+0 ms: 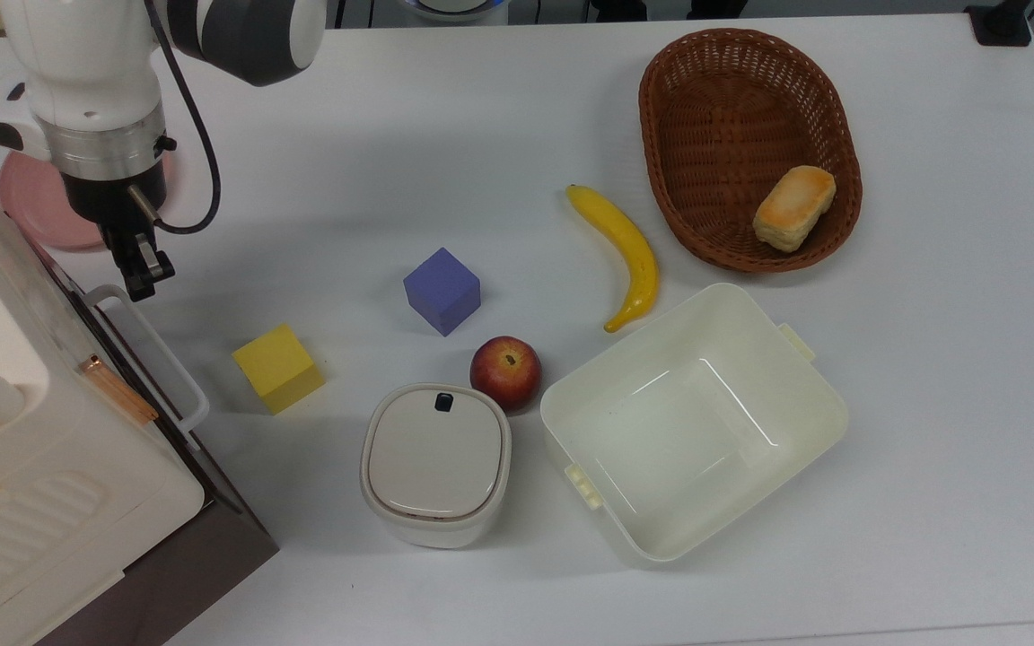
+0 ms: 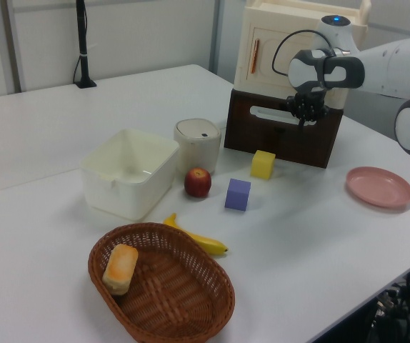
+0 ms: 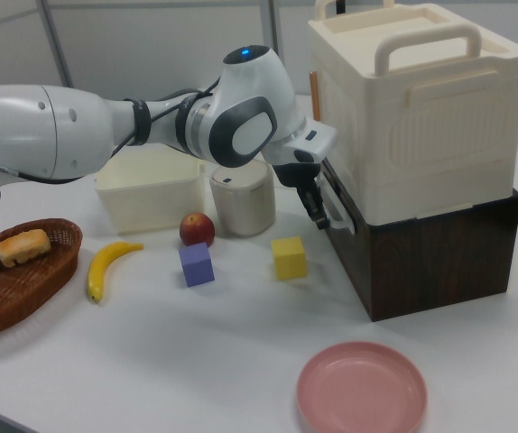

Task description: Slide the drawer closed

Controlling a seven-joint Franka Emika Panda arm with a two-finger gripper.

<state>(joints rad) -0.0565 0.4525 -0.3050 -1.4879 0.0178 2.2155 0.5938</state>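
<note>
We see a white bench (image 1: 499, 108) with a robot arm reaching toward a dark brown cabinet at the top view's left edge. The tool (image 1: 144, 274) points down at the drawer (image 2: 282, 133), whose dark front panel now sits nearly flush with the cabinet face. The tool's tip rests against the white loop handle (image 1: 156, 355) at its far end; in the right view the tool (image 3: 318, 212) presses on the drawer front just beside that handle. Its fingers look drawn together, with nothing held between them.

Above the drawer, a cream storage box (image 3: 417, 99) with a carry handle sits on the brown cabinet. Just behind the tool in the top view lies a pink plate (image 1: 32, 202), partly hidden by the arm.

To the tool's right in the top view, near it, sits a yellow cube (image 1: 277, 368). Farther right come a purple cube (image 1: 442, 290), a red apple (image 1: 505, 372) and a white lidded container (image 1: 435, 464), the apple just beside the container. Farther still lies a banana (image 1: 625, 251), and beside it an open cream plastic bin (image 1: 693, 420). Well apart from the tool, at the far right, a brown wicker basket (image 1: 705, 99) holds a piece of bread (image 1: 793, 207).
</note>
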